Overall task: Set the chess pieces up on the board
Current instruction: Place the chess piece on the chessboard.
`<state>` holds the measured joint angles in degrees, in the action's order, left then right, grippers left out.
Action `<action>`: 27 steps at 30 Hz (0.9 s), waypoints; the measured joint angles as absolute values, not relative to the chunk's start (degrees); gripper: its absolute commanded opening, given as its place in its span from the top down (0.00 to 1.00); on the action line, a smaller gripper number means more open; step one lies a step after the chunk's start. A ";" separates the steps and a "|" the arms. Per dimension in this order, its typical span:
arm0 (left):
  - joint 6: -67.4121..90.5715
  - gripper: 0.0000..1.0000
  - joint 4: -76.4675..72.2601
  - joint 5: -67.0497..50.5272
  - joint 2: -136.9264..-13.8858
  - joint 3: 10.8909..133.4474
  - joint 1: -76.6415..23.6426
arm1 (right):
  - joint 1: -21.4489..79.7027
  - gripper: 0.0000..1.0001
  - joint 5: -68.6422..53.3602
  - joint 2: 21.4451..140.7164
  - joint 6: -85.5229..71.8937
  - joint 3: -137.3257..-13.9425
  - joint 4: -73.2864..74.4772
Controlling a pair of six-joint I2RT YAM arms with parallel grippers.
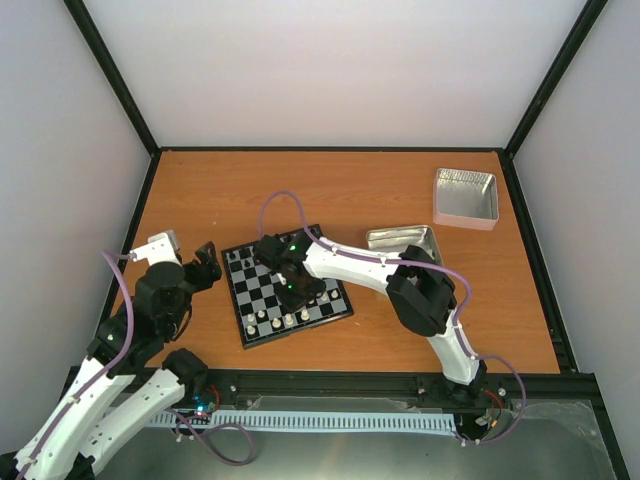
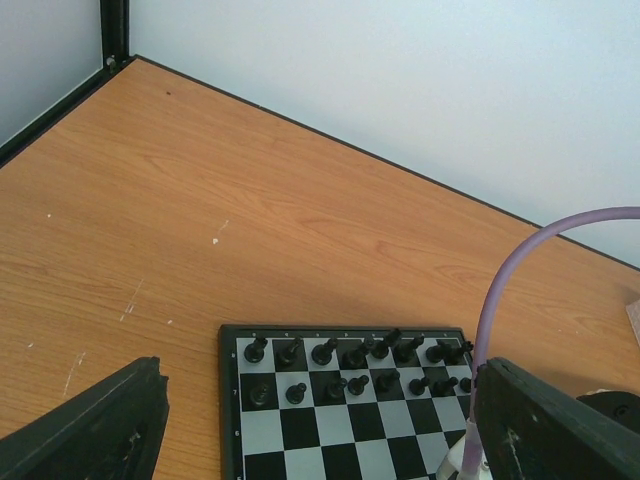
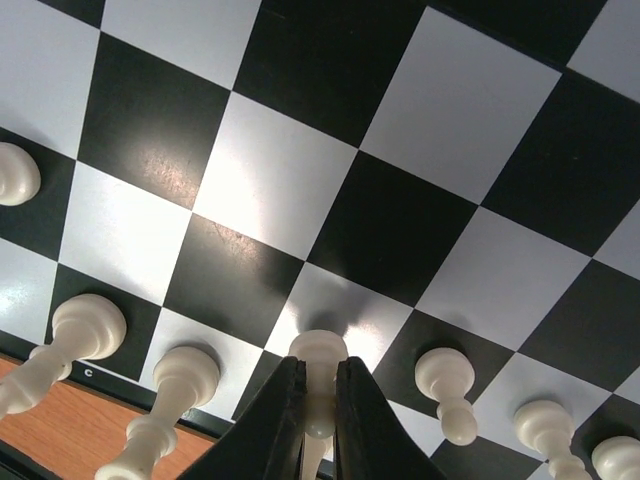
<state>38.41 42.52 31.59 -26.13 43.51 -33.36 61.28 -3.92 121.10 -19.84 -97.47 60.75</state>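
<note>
The board (image 1: 338, 318) lies in the middle of the table, black chessmen (image 1: 240, 262) on its far rows and cream-white chess pieces (image 1: 283, 320) along its near rows. My right gripper (image 1: 300, 290) is low over the board's near half. In the right wrist view its fingers (image 3: 285, 420) are shut on a cream-white pawn (image 3: 319, 352) whose base stands on a pale square of the board (image 3: 280, 180), with other white pieces (image 3: 445, 378) beside it. My left gripper (image 1: 205, 268) hangs open and empty left of the board; its view shows the board (image 2: 232, 400) and the black chessmen (image 2: 350, 362).
A silver tin (image 1: 465, 196) stands at the back right. A second tin (image 1: 402, 240) lies right of the board, partly under my right arm. Bare wood lies behind the board, up to the black frame at the walls.
</note>
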 measured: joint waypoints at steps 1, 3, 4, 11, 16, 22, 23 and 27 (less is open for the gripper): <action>38.41 0.15 42.52 31.59 -26.15 43.51 -33.36 | 61.28 0.89 -3.97 121.12 -19.66 -97.47 60.75; 38.39 0.15 42.52 31.64 -26.30 43.48 -33.36 | 61.28 0.89 -4.12 121.12 -19.46 -97.49 60.75; 38.39 0.15 42.52 31.64 -26.44 43.48 -33.36 | 61.28 0.89 -4.10 121.12 -19.44 -97.56 60.75; 38.39 0.16 42.52 31.68 -26.89 43.44 -33.36 | 61.28 0.89 -3.81 121.27 -19.38 -98.21 60.60; 38.39 0.16 42.52 31.68 -26.89 43.44 -33.36 | 61.28 0.88 -3.60 122.10 -19.27 -98.21 60.64; 38.41 0.16 42.52 31.70 -26.89 43.42 -33.36 | 61.28 0.76 -3.40 122.32 -19.16 -98.21 60.69; 38.39 0.16 42.52 31.70 -26.89 43.42 -33.36 | 61.28 0.74 -3.38 122.32 -19.29 -98.21 60.69; 38.41 0.16 42.52 31.70 -26.89 43.42 -33.36 | 61.28 0.70 -3.16 122.30 -19.73 -99.31 60.90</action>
<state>38.41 42.52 31.70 -26.89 43.42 -33.36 61.28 -3.16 122.30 -19.73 -99.31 60.90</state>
